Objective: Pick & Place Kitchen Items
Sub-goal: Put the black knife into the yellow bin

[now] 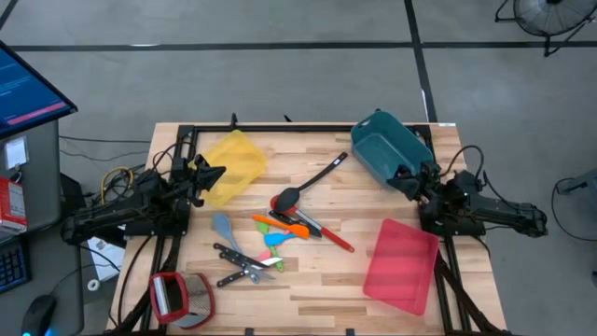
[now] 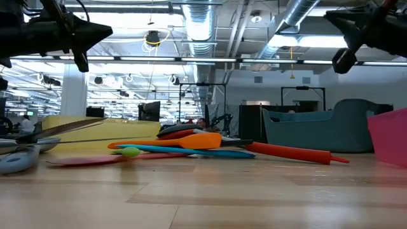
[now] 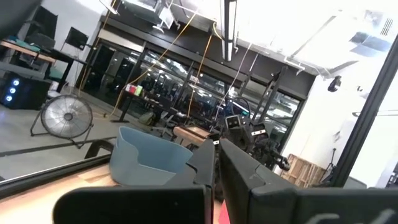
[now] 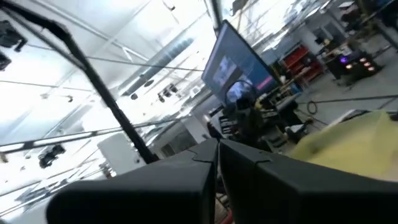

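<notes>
Several kitchen utensils lie loose in the table's middle: a black ladle, a grey-blue spoon, a red-handled tool, black-handled knives, and small orange, blue, green and pink spatulas. In the low view the orange spatula and red handle lie flat on the wood. My left gripper is shut and empty over the yellow bin. My right gripper is shut and empty at the teal bin. Both are raised above the table.
A pink-red bin lies at the near right, the teal bin at the far right, the yellow bin at the far left. A red-framed grey upright object sits at the near left corner. Bare wood lies along the near edge.
</notes>
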`<state>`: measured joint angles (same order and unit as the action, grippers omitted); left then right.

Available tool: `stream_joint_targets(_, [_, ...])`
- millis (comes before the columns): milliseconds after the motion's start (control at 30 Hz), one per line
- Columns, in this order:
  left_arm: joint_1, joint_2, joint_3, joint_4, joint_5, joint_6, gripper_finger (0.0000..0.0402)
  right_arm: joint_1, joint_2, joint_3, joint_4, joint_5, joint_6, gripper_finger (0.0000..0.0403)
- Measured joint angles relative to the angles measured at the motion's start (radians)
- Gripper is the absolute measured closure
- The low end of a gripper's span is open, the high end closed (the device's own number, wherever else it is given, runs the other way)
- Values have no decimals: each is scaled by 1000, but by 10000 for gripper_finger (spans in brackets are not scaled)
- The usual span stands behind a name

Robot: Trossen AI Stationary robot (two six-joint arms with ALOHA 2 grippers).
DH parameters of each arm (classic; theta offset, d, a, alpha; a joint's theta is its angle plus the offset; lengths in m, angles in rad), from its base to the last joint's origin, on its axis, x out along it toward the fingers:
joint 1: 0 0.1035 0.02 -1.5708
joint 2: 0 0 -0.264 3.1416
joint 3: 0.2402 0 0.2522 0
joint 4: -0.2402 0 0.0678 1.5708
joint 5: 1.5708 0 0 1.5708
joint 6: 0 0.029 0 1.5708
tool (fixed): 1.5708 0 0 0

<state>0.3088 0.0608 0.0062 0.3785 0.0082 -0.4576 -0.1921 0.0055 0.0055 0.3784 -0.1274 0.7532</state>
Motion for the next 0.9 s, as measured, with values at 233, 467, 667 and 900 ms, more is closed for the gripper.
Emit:
stream_joint_targets(233, [0,0,0,105,0,-29,399,-1,0,0,-13,91,-62,386])
stream_joint_targets(467, [0,0,0,238,-62,-99,399,0,0,0,-50,110,-80,385])
stream_joint_targets(667, [0,24,50,274,-68,-139,384,0,1,0,-64,136,-80,385])
stream_joint_targets(900, [0,250,250,276,51,-133,332,0,1,0,-80,162,-82,377])
